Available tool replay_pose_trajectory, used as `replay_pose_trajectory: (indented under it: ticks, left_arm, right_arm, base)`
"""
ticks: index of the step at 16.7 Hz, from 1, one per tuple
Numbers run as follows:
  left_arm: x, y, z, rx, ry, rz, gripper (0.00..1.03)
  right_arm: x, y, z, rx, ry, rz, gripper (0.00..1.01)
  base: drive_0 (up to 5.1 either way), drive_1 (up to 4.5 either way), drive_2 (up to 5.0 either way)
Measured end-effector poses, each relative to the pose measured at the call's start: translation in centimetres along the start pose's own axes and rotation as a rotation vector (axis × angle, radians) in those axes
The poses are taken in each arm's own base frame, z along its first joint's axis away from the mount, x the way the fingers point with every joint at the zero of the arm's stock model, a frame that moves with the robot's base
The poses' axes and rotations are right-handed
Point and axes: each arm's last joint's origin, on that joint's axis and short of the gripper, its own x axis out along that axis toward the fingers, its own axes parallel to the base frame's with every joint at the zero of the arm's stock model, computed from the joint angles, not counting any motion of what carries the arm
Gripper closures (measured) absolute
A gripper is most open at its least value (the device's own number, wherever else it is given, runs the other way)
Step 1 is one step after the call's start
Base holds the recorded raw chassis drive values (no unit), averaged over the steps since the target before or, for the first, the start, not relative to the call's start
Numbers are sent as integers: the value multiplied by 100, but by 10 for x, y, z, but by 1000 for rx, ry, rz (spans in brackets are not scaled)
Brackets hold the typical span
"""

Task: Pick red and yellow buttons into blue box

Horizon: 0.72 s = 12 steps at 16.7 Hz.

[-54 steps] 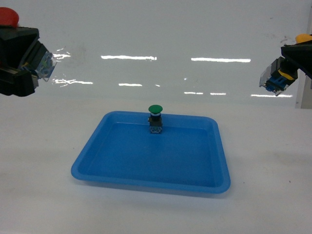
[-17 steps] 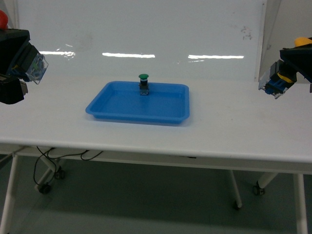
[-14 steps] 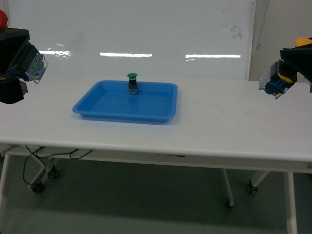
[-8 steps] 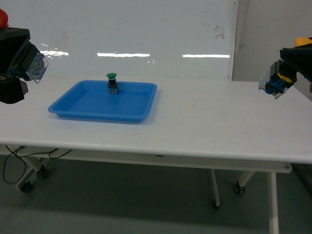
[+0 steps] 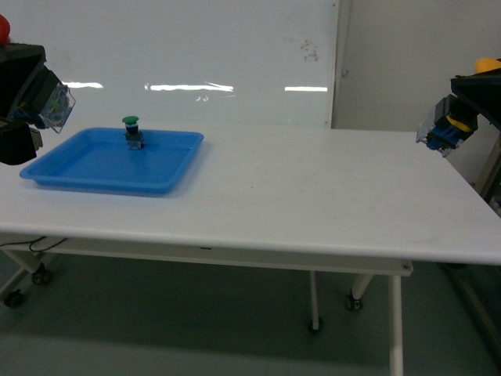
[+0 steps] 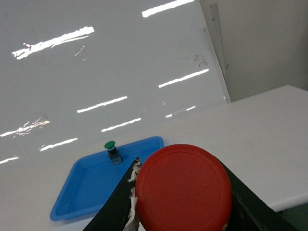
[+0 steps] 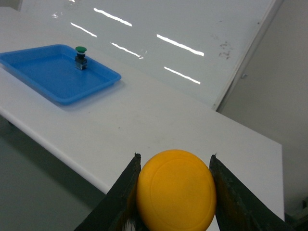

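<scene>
Head view: I see my left gripper (image 5: 31, 102) at the left edge of frame, raised above the table (image 5: 313, 204), pinching the red button (image 5: 4, 30); only a sliver of its cap shows, with the clear base below it. My right gripper (image 5: 462, 106) is at the right edge, higher than the table top, pinching the yellow button (image 5: 488, 63). A shallow blue tray (image 5: 94, 164) lies at the table's left end, with a green button (image 5: 131, 131) standing upright by the tray's far rim. The tray is the blue box.

Left wrist view: the red cap (image 6: 183, 190) fills the lower centre, clamped between two dark jaws. Tray (image 6: 96, 185) and green button (image 6: 111, 150) lie beyond.

Right wrist view: the yellow cap (image 7: 175, 190) sits clamped between two dark jaws, near the table's front edge. Tray (image 7: 53, 77) and green button (image 7: 80, 56) are well apart from it
</scene>
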Motion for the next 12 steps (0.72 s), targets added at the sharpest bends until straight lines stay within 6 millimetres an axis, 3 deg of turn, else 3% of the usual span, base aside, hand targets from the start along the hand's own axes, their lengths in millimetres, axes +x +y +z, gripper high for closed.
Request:
replay_pose_trajectory:
  ticks: [12]
  left_arm:
    - [0,0,0,0,2,-1,71]
  right_arm:
    - [0,0,0,1,1,1,67]
  base:
    - [469,-225,-225]
